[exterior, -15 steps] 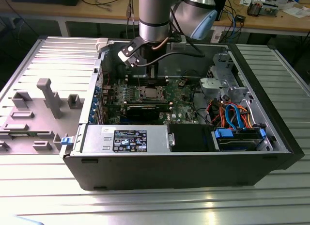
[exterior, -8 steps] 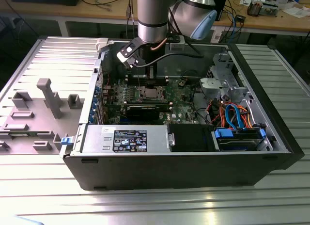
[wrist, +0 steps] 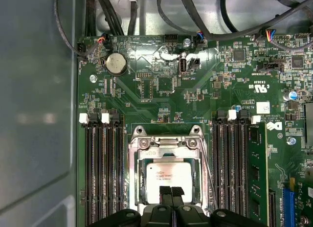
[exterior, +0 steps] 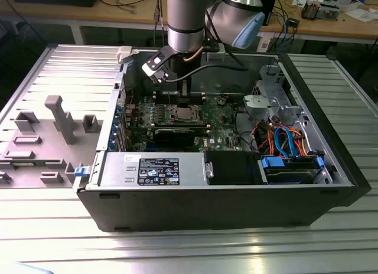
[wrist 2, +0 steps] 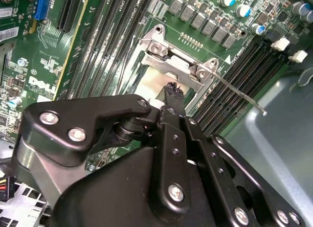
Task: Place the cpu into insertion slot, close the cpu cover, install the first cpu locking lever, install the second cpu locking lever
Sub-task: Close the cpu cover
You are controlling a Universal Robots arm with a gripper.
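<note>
The cpu [wrist: 170, 175], a silver-grey square, lies in the insertion slot [exterior: 180, 113] on the green board. The cpu cover [wrist: 165, 143], a silver frame, appears to lie flat around it, its window showing the chip top. My gripper [wrist: 170, 192] hangs just above the chip, fingers shut together with nothing between them; its tip [wrist 2: 172, 88] also shows over the socket. A thin wire locking lever [wrist 2: 242, 96] sticks out from the socket corner over the memory slots. A lever wire [wrist: 207, 163] runs along one side of the frame.
Long memory slots [wrist: 100, 173] flank the socket on both sides. A black expansion card [exterior: 177, 134] lies in front of the socket, with the power supply [exterior: 153, 169] nearer. Drive cage and cables [exterior: 283, 138] fill the exterior view's right. The case wall [wrist: 34, 114] stands close.
</note>
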